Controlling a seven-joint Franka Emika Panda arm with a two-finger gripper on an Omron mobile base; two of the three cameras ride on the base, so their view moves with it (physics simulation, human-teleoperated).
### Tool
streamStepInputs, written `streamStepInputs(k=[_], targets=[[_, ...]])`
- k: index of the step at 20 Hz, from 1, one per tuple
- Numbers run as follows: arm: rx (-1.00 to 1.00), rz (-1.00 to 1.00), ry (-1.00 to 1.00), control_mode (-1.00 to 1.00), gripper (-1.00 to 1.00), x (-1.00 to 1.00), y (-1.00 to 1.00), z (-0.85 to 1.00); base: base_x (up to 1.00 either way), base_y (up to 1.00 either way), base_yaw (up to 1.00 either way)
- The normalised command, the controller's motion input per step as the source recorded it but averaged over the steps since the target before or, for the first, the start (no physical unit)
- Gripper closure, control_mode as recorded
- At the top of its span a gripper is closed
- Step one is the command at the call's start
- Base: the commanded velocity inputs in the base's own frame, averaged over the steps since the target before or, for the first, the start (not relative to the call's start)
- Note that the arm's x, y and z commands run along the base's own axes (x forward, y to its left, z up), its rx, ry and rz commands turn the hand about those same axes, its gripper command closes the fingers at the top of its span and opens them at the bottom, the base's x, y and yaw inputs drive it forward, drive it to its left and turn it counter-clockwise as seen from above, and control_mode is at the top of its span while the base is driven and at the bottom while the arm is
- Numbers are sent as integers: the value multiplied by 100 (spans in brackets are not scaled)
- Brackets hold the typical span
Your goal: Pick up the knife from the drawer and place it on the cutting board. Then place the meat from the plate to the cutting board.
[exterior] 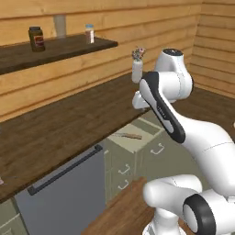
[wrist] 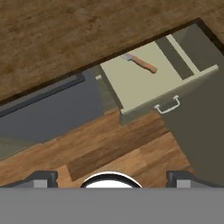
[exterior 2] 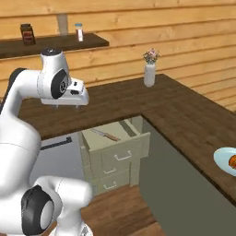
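Left base view: the knife (exterior: 130, 135) lies in the pulled-out drawer (exterior: 148, 130) under the surface (exterior: 69, 124); right base view: meat (exterior 2: 233, 162) rests on the plate (exterior 2: 222, 159); hand view: the gripper (wrist: 112, 179) hangs wide open, empty, above the floor.

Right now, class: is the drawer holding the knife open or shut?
Open. The drawer is pulled out from under the counter, its beige floor exposed with the knife lying inside.

White flower vase (exterior 2: 149, 74) on counter (exterior 2: 184, 106); jars on shelf (exterior: 55, 49)
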Motion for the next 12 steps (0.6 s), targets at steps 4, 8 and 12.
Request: streamStepInputs(k=[4,8,12], targets=[[0,0,0,100,-100,0,0,0,-2,71,-56],[0,0,0,100,-100,0,0,0,8,82,-37],[0,0,0,100,-100,0,0,0,2,52,-28]])
